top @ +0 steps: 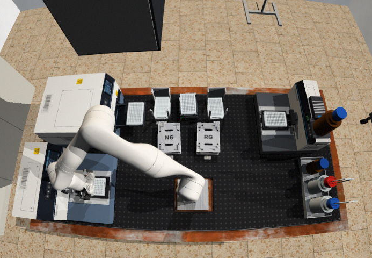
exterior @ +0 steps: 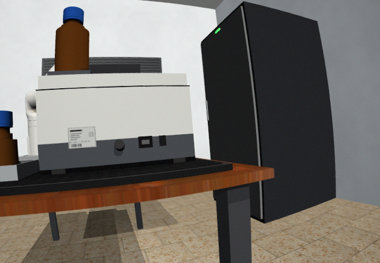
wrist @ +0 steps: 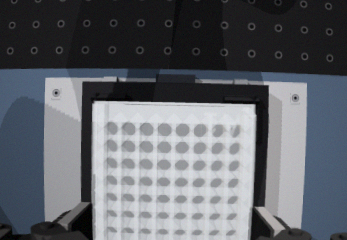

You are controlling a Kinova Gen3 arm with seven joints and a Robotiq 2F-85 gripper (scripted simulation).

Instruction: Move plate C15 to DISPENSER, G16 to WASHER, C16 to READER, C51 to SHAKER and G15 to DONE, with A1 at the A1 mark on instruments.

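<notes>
My gripper (top: 92,185) (wrist: 171,223) is shut on a white well plate (top: 100,186) (wrist: 173,172), with one finger at each long side. The plate is level over the black nest (wrist: 87,150) of the blue-decked instrument (top: 104,161) at front left; the gap below it cannot be judged. Its label is not readable. Other white plates are on the rear-left instrument's tray (top: 135,113), on the small rear-centre unit (top: 188,104), in the left rack (top: 161,106) and right rack (top: 216,106), and on the right instrument (top: 274,118). Station names other than N6 and RG are not readable.
Nests N6 (top: 168,144) and RG (top: 208,144) hold no plate. A large brown bottle (top: 327,123) (exterior: 72,46) stands on the right instrument. Smaller bottles stand in a grey tray (top: 302,194) at front right. The instrument housing (top: 31,182) rises left of my gripper.
</notes>
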